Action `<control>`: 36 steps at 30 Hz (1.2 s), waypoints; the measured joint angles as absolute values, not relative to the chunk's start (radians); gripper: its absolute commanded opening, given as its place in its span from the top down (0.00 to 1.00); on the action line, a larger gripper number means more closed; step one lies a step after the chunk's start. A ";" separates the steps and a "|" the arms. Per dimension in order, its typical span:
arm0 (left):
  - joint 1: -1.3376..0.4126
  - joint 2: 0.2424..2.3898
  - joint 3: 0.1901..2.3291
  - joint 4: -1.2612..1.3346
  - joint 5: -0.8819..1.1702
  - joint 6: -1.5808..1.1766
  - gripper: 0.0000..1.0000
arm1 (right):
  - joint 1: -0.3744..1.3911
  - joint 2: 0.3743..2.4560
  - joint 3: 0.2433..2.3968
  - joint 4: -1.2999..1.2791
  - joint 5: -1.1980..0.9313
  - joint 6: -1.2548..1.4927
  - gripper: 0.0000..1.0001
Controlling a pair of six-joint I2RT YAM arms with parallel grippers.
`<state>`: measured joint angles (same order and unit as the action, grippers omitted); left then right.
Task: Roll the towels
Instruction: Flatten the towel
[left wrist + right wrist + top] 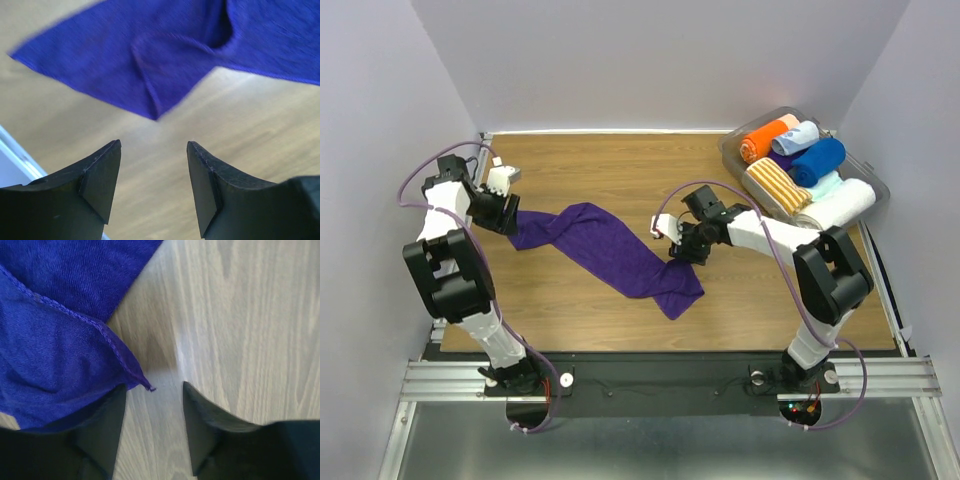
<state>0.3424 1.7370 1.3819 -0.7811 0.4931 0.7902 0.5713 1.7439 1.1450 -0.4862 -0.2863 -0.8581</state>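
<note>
From above, the purple towel (610, 255) lies unrolled and slantwise on the worktop (620, 170), stretched between left tool (508, 215) and right tool (678, 245). Left wrist: jaws stand wide, empty, towel corner just ahead. Right wrist: jaws apart, towel corner beside one finger, ungripped.

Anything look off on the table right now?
The purple towel lies twisted and rumpled diagonally across the table, not flat, and its edge is doubled over itself by the right gripper. That gripper and the left gripper are open and hold nothing. Nothing looks spilled or damaged.
</note>
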 measured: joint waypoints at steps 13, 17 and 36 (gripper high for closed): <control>0.257 1.948 1.563 -0.773 0.495 0.859 0.50 | 0.583 1.792 1.145 -0.483 -0.297 -0.869 0.54; 0.241 1.986 1.568 -0.766 0.492 0.855 0.48 | 0.589 1.792 1.145 -0.483 -0.297 -0.872 0.57; 0.212 2.043 1.621 -0.779 0.511 0.836 1.00 | 0.598 1.780 1.139 -0.487 -0.292 -0.864 0.99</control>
